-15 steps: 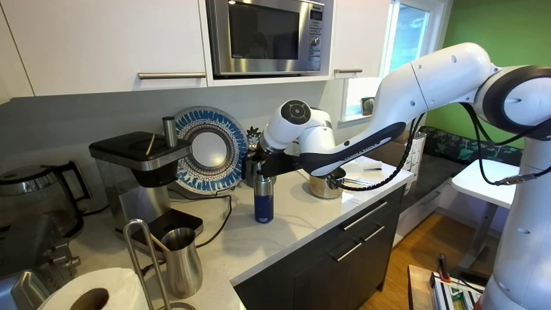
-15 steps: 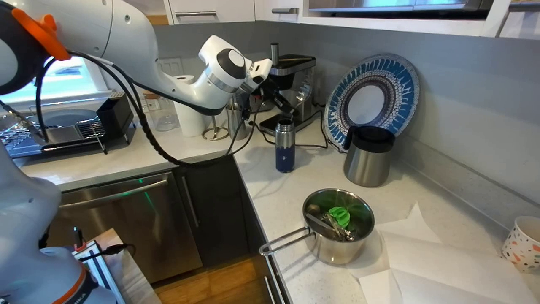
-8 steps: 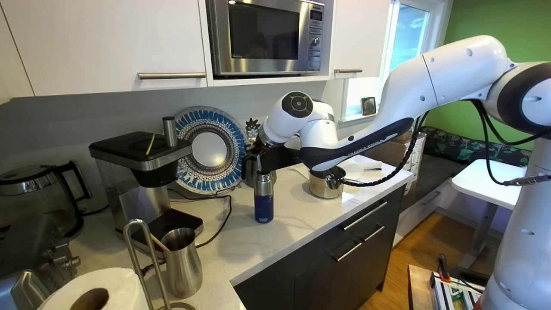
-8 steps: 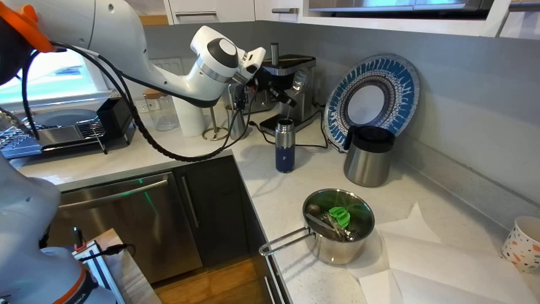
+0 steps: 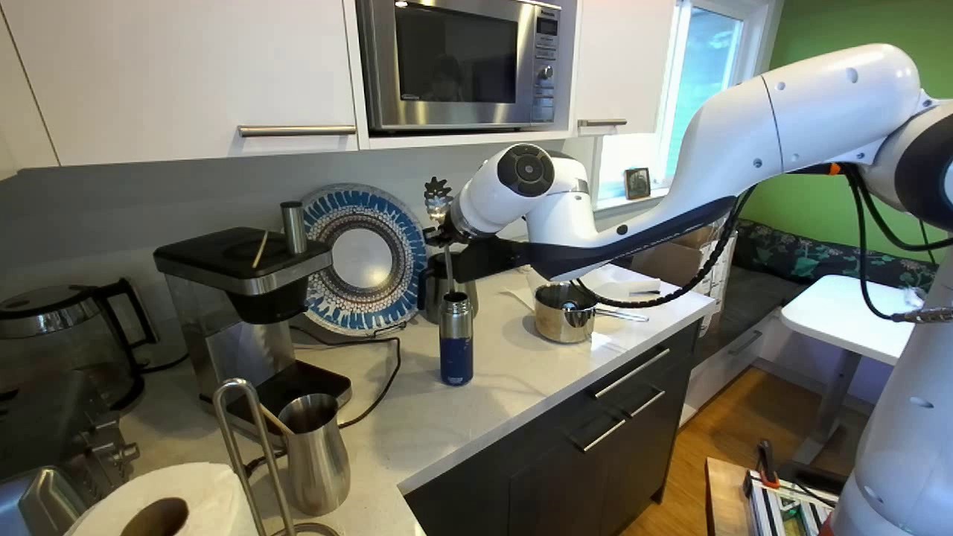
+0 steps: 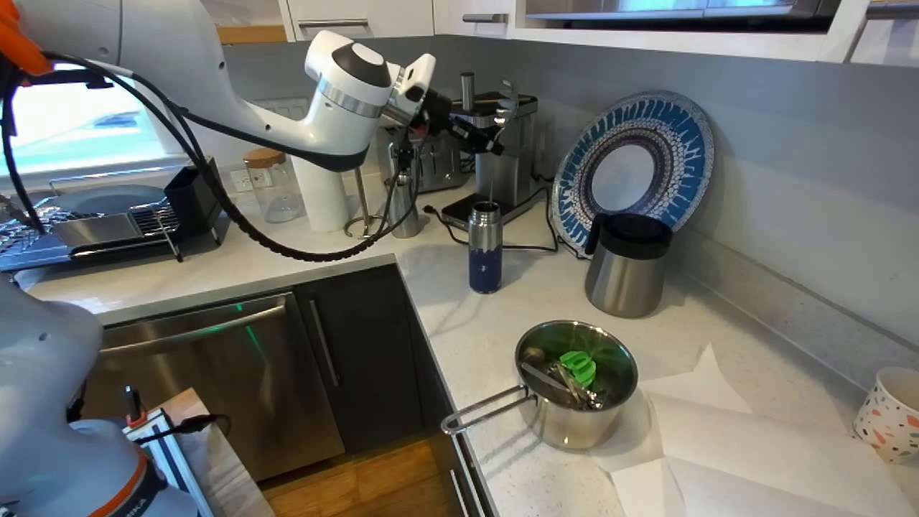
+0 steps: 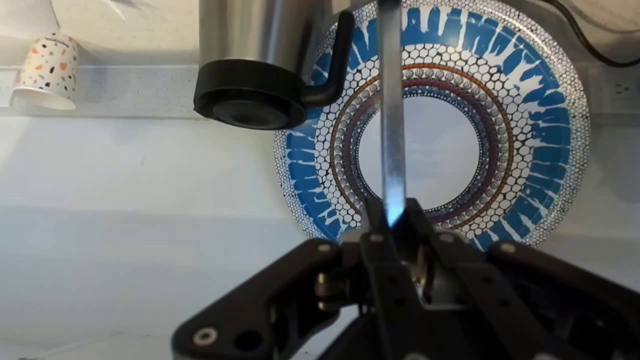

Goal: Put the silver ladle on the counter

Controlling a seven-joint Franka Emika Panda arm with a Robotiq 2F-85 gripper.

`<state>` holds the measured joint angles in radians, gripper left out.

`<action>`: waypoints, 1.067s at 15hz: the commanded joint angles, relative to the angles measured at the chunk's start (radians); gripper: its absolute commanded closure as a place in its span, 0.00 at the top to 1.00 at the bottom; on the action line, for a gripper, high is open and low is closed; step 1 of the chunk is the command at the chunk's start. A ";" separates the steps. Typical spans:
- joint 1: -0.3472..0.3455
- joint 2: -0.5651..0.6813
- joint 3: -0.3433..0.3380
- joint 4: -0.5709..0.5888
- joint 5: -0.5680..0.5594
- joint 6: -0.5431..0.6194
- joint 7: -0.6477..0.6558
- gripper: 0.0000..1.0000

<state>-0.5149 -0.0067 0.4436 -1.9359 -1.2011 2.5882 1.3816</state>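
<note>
My gripper (image 7: 394, 212) is shut on the thin handle of the silver ladle, whose flat handle (image 7: 392, 125) runs up the wrist view from between the fingertips. In an exterior view the ladle's shiny, notched head (image 5: 438, 195) stands above the gripper (image 5: 441, 237). The handle hangs below, down to the mouth of a blue and steel bottle (image 5: 456, 346); its lower tip is hidden, apparently inside the bottle. The ladle (image 6: 507, 108) and gripper (image 6: 495, 143) show above the bottle (image 6: 486, 251) in the other angle too. The bottle stands upright on the pale counter (image 5: 506, 380).
A coffee machine (image 5: 246, 260) and blue-white round plate (image 5: 316, 223) stand behind. A black-lidded steel carafe (image 6: 628, 273), a steel pot (image 6: 574, 427) with utensils, and white paper (image 6: 754, 445) lie along the counter. A steel jug (image 5: 316, 461) and paper roll (image 5: 201, 487) are near the corner.
My gripper has risen with the ladle, head upward, so more of the handle shows above the bottle's mouth. The bottle has stayed in place.
</note>
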 commanded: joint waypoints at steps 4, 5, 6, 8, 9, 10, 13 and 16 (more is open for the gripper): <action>0.005 -0.071 0.006 -0.017 -0.072 -0.012 0.080 0.03; 0.006 -0.081 0.007 -0.018 -0.073 -0.014 0.084 0.03; 0.007 -0.093 0.008 -0.018 -0.073 -0.014 0.093 0.03; 0.007 -0.116 0.010 -0.018 -0.075 -0.021 0.103 0.03; 0.006 -0.126 0.012 -0.017 -0.086 -0.024 0.116 0.03; 0.005 -0.138 0.013 -0.018 -0.090 -0.023 0.123 0.03; 0.007 -0.170 0.015 -0.023 -0.073 -0.045 0.113 0.03; 0.205 -0.180 -0.160 -0.016 -0.100 -0.110 0.122 0.03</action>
<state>-0.4749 -0.1590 0.4238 -1.9373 -1.2625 2.5440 1.4696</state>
